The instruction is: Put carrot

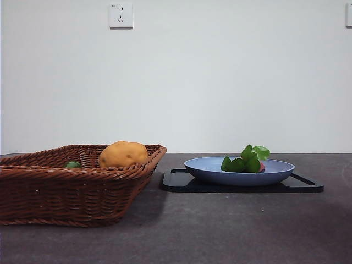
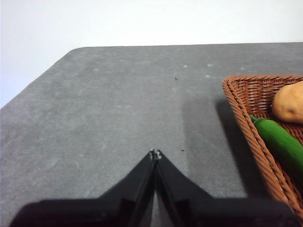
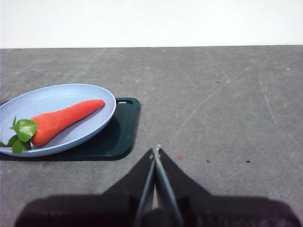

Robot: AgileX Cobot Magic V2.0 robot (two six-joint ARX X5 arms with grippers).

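Note:
The carrot (image 3: 59, 121), reddish-orange with bright green leaves (image 1: 247, 160), lies in a pale blue plate (image 1: 203, 168) that rests on a black tray (image 1: 179, 182) right of centre. In the right wrist view the plate's rim (image 3: 71, 88) shows clearly. My right gripper (image 3: 155, 150) is shut and empty, above bare table beside the tray. Over bare table beside the wicker basket (image 2: 239, 111), my left gripper (image 2: 155, 153) is shut with nothing in it. Neither gripper shows in the front view.
A brown wicker basket (image 1: 66, 187) stands at the left and holds a rounded orange-tan lump (image 1: 123, 154) and a green pepper (image 2: 281, 142). A white wall with a socket (image 1: 121, 15) stands behind the table.

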